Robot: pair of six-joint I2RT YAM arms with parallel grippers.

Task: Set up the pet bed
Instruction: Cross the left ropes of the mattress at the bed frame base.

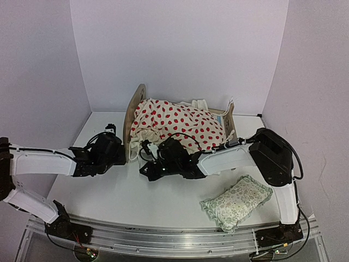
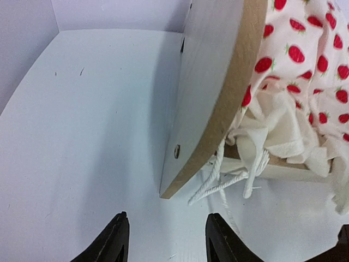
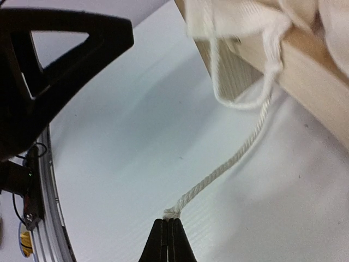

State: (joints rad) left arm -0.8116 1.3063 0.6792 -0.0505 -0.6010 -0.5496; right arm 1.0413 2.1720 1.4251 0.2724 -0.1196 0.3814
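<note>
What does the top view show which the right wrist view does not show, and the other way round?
Only the top view: the pillow, lying apart from the bed, and the red dots of the cushion. Only the right wrist view: the right gripper shut on the end of a white cord. Both: the pet bed, with cream cloth hanging over its wooden edge.

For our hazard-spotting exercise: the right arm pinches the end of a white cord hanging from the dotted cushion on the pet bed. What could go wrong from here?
The right jaws grip only the tip of the cord, so a pull may slip it free.
The cord leads into the cushion bunched on the pet bed; pulling could drag the cushion off.
The left jaws stand open, holding nothing, so the bed could slide.
</note>
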